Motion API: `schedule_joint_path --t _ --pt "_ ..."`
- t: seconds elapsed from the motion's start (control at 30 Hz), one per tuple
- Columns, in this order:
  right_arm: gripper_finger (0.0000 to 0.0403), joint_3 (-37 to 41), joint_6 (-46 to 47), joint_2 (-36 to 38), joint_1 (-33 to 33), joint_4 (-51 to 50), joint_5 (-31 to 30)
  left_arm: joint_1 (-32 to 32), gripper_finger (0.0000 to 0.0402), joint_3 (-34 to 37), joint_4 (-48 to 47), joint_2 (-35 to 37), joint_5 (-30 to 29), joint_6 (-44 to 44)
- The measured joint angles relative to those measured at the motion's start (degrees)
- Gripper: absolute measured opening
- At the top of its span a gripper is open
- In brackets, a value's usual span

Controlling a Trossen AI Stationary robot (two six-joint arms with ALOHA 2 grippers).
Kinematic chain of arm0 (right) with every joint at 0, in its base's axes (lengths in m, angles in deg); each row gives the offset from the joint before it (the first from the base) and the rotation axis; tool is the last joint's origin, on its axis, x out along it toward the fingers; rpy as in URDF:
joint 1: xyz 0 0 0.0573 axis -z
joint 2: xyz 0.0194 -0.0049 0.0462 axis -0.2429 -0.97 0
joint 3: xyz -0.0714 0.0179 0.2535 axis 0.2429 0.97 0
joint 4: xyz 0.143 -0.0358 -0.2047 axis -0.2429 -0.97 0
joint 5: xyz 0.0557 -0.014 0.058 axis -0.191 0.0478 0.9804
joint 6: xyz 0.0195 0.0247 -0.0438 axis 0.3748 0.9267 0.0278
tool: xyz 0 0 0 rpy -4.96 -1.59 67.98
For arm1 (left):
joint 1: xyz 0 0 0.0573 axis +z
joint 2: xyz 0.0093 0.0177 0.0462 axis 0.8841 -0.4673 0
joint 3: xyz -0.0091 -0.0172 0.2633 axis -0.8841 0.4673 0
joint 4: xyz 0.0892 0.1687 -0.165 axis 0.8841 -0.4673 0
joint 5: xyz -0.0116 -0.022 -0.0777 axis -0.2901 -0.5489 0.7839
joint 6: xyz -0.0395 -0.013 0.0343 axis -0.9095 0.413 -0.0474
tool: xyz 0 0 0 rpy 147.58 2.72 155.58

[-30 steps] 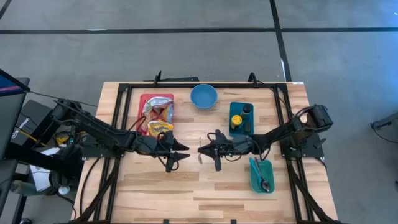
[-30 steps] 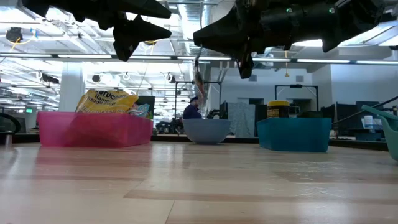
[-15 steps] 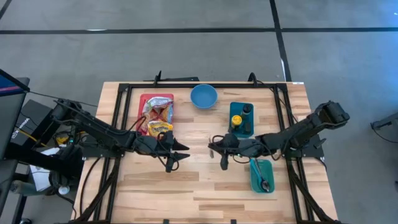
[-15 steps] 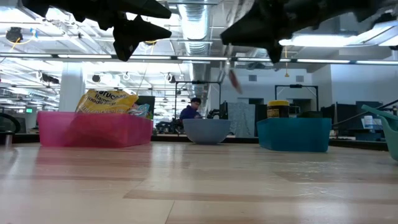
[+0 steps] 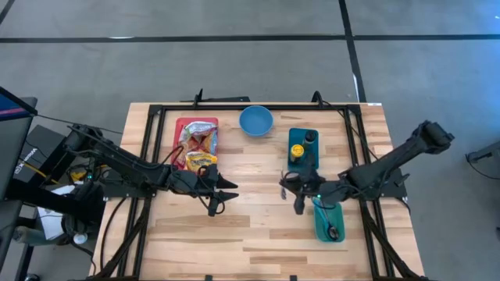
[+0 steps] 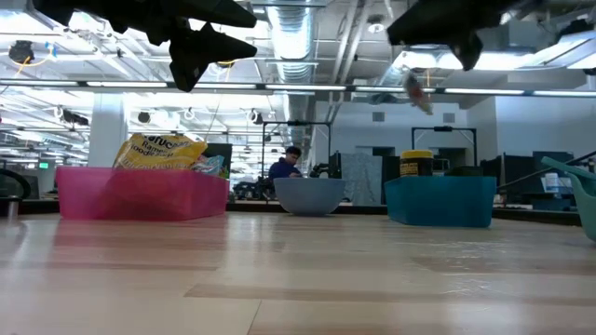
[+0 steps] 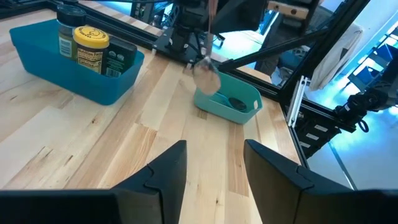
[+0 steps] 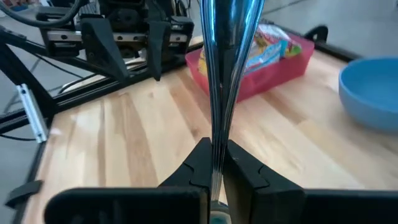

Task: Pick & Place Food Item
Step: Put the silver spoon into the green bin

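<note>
My right gripper [image 5: 289, 190] is shut on a shiny metal spoon [image 7: 206, 73], high above the table's middle right, just left of a small teal bin [image 5: 328, 220]. The spoon also shows in the low view [image 6: 415, 91], hanging under the gripper. My left gripper [image 5: 226, 191] is open and empty, above the table's middle left, facing the right gripper. Snack bags [image 5: 197, 140] lie in a red bin [image 5: 180, 125] at the far left. My right gripper pinches the spoon's thin handle [image 8: 215, 140] between its two fingers. The spoon runs on along the fingers and past their ends, widening farther out [image 8: 229, 25]. It is lifted clear of the table, its bowl [image 7: 206, 78] hanging below the gripper, tilted.
A blue bowl [image 5: 255, 121] stands at the far middle. A teal bin [image 5: 303, 162] with a yellow-lidded jar and a dark bottle stands right of it. The small teal bin holds a utensil. Bare wood lies along the near half of the table.
My right gripper has gone toward the table's right edge with the spoon, away from my left gripper and toward the small teal bin. The spoon stays clear of the table and hangs more tilted than before.
</note>
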Motion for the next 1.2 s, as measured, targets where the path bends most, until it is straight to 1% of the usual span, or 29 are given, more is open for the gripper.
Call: schedule_joint_path --t 0.13,0.37,0.57,0.8,1.1,1.2 --pt "0.0014 0.0 8.0 3.6 -2.0 -7.9 0.0 0.0 0.0152 0.0 0.0 0.0 0.0 0.0" --pt "0.0015 0.0 25.1 8.7 -5.9 -21.4 1.0 0.0 0.0155 0.0 0.0 0.0 0.0 0.0" --pt "0.0015 0.0 37.8 10.8 -9.0 -30.7 4.9 0.0 0.0152 0.0 0.0 0.0 0.0 0.0" --pt "0.0015 0.0 48.6 10.1 -12.7 -38.9 8.6 0.0 0.0154 0.0 0.0 0.0 0.0 0.0" --pt "0.0015 0.0 60.5 6.9 -17.4 -47.3 10.0 0.0 0.0154 0.0 0.1 0.0 0.0 0.0" --pt "0.0015 0.0 63.1 4.8 -19.0 -47.6 10.1 0.0 0.0156 0.0 0.2 0.0 0.0 0.0"
